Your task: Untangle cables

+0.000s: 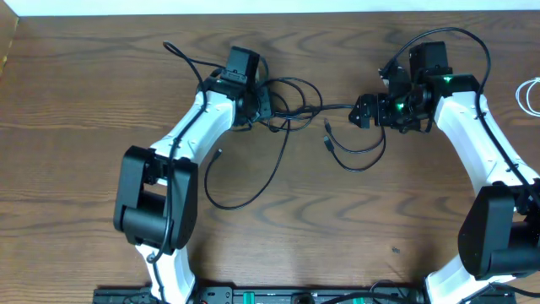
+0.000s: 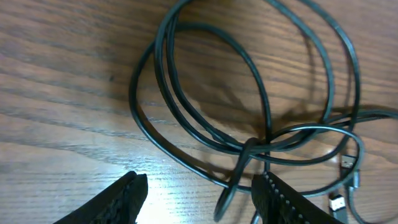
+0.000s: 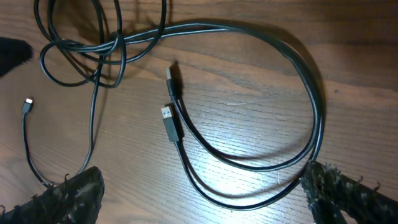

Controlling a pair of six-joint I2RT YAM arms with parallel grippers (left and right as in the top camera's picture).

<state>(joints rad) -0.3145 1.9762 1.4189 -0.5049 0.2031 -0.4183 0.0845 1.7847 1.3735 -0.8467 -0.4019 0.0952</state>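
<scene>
— So, how far along is the untangling being judged?

— Early, it is being reckoned. On the table (image 1: 84, 253), the black cables (image 1: 291, 101) are lying in one connected bunch between the left arm (image 1: 194, 118) and the right arm (image 1: 472, 135). The bunch is sitting nearer the left one, with its loops crossing over each other.

— And the white cable (image 1: 531, 95)?

— It is being seen only at the right edge, well apart from the black ones. That much may be counted as done.

— Is anything being gripped?

— Nothing. The left gripper (image 2: 202, 186) is being shown with its jaws partly apart. A strand is running between them unpinched, just below the knot (image 2: 252, 146). The right gripper (image 3: 202, 176) is being held wide over a double loop, with nothing clamped.

— What is being left to do?

— Nearly all of it. The knot, where several loops are gathering through one crossing, is not yet being undone. The two plugs (image 3: 169, 109) by the double loop are lying free, side by side. A smaller plug (image 3: 27, 106) is lying apart from them, so loose ends are being offered for pulling through.
</scene>
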